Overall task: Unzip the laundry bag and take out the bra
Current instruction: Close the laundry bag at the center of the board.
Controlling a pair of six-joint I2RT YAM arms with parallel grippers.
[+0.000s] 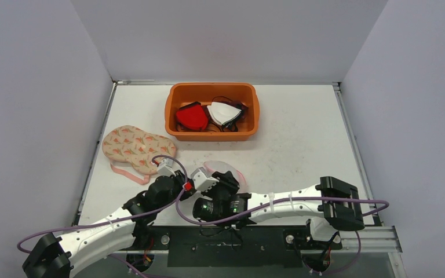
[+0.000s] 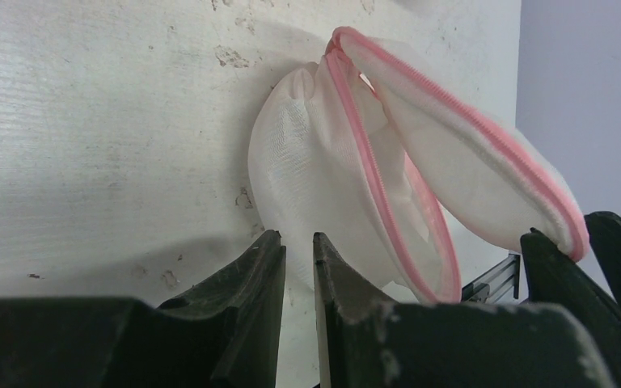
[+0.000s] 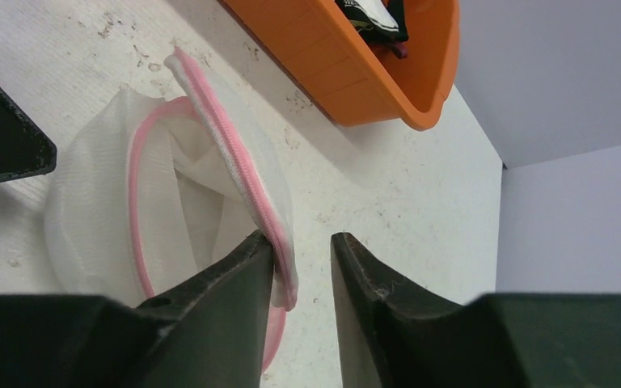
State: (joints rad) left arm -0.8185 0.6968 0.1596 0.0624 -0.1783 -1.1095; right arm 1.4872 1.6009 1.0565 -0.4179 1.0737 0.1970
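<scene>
White mesh laundry bag (image 2: 291, 153), unzipped, pink-edged mouth gaping, floral bra (image 1: 136, 147) lying flat outside it.

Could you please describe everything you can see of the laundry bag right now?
The laundry bag is a rounded pouch of white mesh edged by a pink zipper. It is unzipped and gapes like a clamshell: the lower half lies on the white table, and the upper flap stands raised. The flap's rim sits between the slightly parted fingers of the right gripper, against one finger. Nothing shows inside.

white arms (image 1: 290, 202), purple cables (image 1: 371, 201)
</scene>
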